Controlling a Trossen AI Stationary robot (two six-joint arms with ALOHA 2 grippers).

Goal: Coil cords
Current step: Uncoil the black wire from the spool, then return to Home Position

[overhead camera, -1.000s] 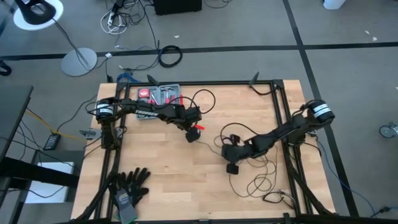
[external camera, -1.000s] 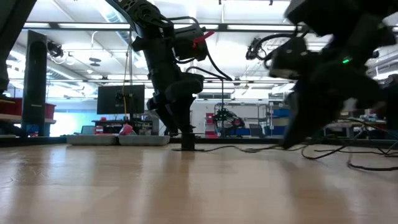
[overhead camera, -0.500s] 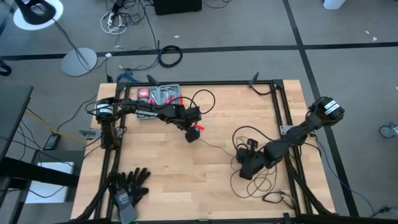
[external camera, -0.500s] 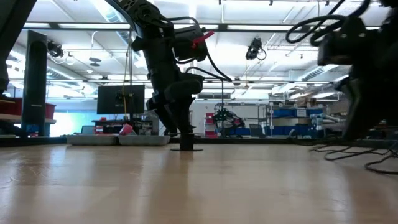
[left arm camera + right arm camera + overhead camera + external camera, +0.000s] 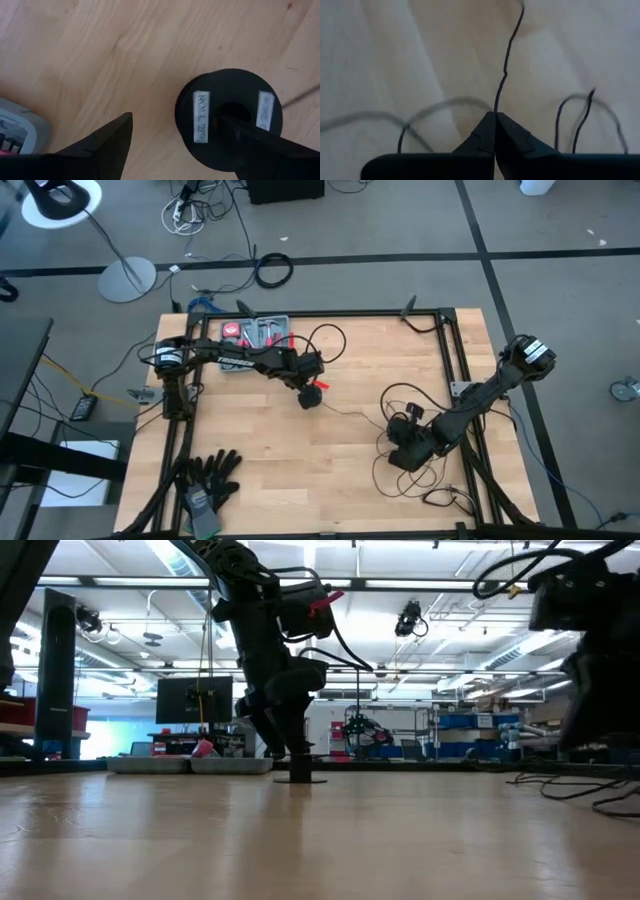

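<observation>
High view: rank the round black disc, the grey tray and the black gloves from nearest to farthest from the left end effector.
Measured from the left end effector:
1. Round black disc, directly under it, mid-table.
2. Grey tray, at the table's far edge near the left arm's base.
3. Black gloves, at the table's near left corner.

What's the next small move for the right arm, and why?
Probably carry the pinched wire back toward the disc to lay a loop. The right gripper is shut on the wire, the left gripper stands open around the disc, and loose wire lies sprawled near the right arm.
</observation>
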